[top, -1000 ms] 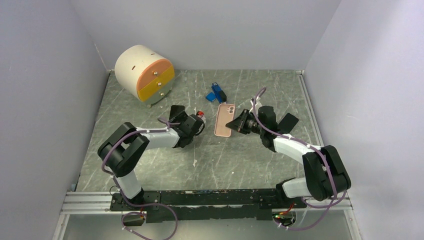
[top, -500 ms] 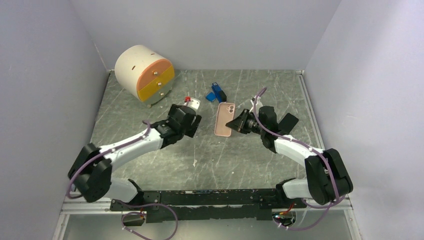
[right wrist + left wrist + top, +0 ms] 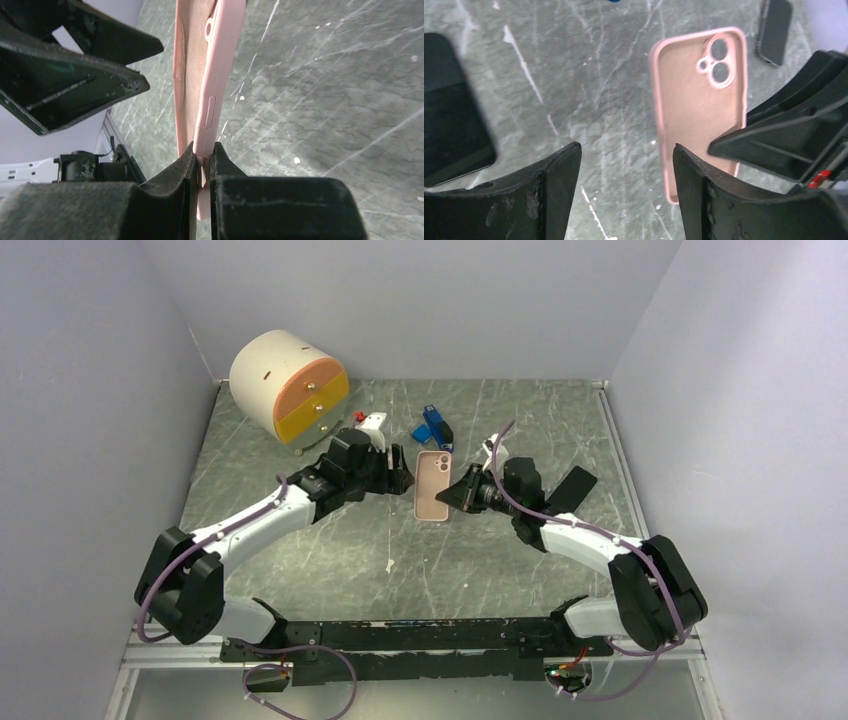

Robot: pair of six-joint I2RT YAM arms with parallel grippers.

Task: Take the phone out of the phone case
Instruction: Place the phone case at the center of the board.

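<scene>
Grey marbled worktop [image 3: 540,420] w/ pale lilac walls [image 3: 400,300]; round drawer box [image 3: 285,380] at 11 o'clock, blue bits [image 3: 430,425] at 12; centre, pink phone case [image 3: 432,485], inner side facing left hand [image 3: 402,470], whose fingers are apart at its 9 o'clock, right hand [image 3: 458,492] clamped on its 3 o'clock rim.

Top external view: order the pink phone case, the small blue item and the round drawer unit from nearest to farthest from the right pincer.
1. The pink phone case: clamped by its edge in the right pincer, mid-scene.
2. The small blue item: just beyond the case, farther back.
3. The round drawer unit: far off in the back-left corner.
</scene>
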